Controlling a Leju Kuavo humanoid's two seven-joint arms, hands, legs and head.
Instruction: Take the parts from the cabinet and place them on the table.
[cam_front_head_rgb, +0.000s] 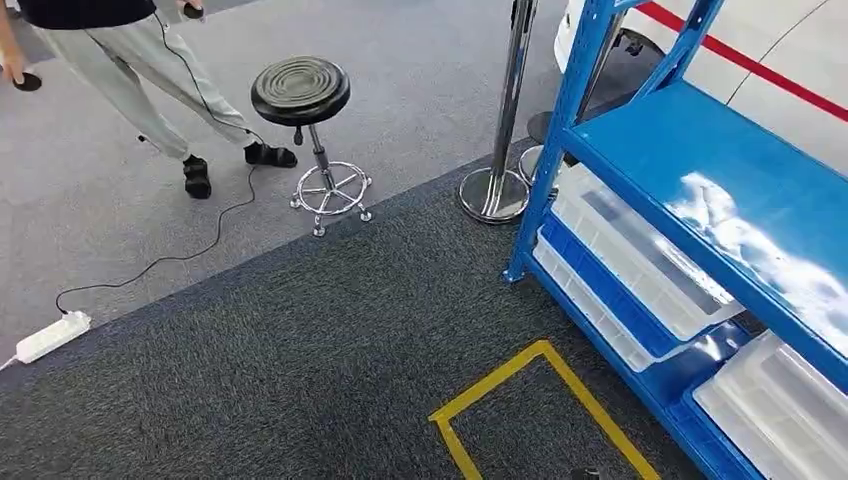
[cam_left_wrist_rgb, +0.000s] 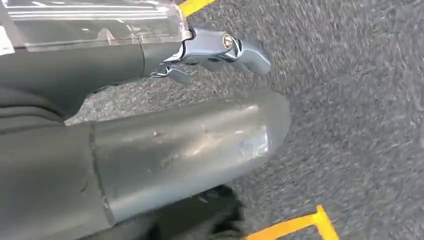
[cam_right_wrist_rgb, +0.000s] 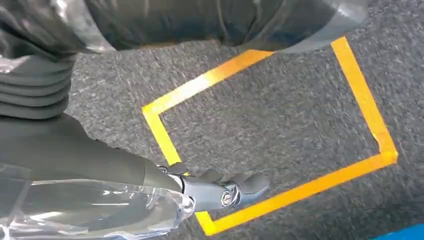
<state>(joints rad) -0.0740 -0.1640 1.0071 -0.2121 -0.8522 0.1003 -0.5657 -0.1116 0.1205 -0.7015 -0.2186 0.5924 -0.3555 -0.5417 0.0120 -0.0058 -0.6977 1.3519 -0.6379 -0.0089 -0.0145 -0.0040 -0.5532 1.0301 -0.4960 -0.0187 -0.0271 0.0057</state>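
Two hands are recorded, each hanging over dark grey carpet (cam_front_head_rgb: 330, 360). Left hand (cam_left_wrist_rgb: 220, 50): seen in the left wrist view, fingers stretched out and apart, nothing held. Right hand (cam_right_wrist_rgb: 220, 187): seen in the right wrist view, fingers extended and slightly bent, nothing held, poised above a yellow tape rectangle (cam_right_wrist_rgb: 360, 95) marked on the carpet.

Cabinet: a blue metal shelving unit (cam_front_head_rgb: 700, 150) is entered at the right of the head view, standing on the dark carpet, its top shelf glossy and bare. Clear plastic bins (cam_front_head_rgb: 640, 250) are stowed on the lower shelf, one behind another, with a further bin (cam_front_head_rgb: 780, 400) nearest the camera. Whether parts lie inside the bins cannot be told from the pictures.

Floor marking: one corner of the yellow tape rectangle is also noted in the head view, just beside the foot of the shelving unit.

Other items: a black round stool (cam_front_head_rgb: 302, 90) on a chrome base, standing on lighter grey carpet; a chrome stanchion post (cam_front_head_rgb: 500, 150) near the shelving unit's corner upright; a white power strip (cam_front_head_rgb: 50, 335) with a black cable trailing away. A person's legs (cam_front_head_rgb: 140, 70) in grey trousers and dark sandals are logged behind the stool.
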